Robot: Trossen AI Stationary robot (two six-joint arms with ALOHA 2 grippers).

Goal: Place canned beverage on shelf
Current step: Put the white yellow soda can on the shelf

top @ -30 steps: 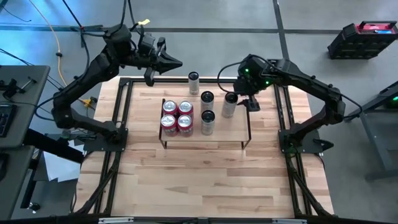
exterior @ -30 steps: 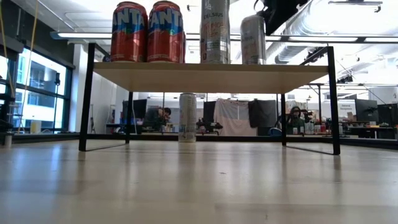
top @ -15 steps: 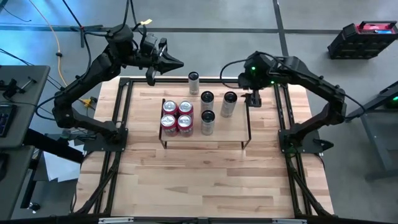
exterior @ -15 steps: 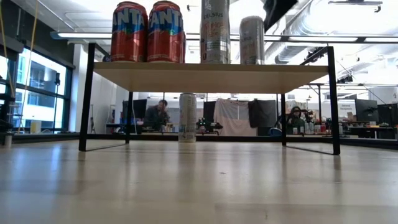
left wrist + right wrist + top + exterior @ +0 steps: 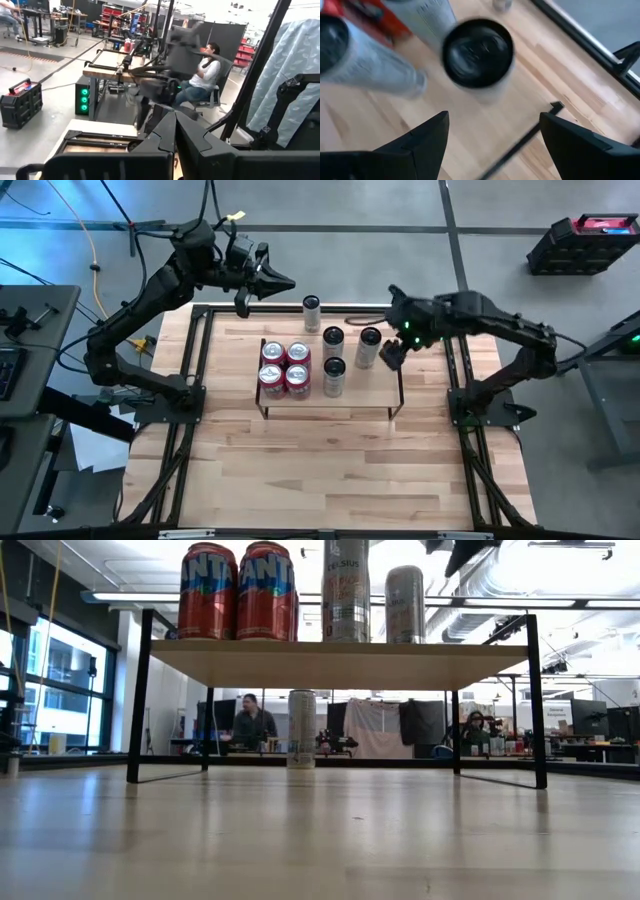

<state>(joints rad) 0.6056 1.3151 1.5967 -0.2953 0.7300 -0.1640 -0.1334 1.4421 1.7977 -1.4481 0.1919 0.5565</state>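
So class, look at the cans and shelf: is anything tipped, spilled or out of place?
Nothing tipped or spilled. One slim can stands on the table behind the shelf, apart from the seven upright cans on it.

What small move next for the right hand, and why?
Probably close on the tall silver can at the right end of the shelf. The right hand is open and empty beside the silver can already on the shelf.

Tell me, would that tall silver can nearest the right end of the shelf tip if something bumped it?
Probably. The silver can is tall and slim, so a knock near its top could topple it. Once down, its round body would likely roll. It stands near the shelf rail, with the open right gripper beside it.
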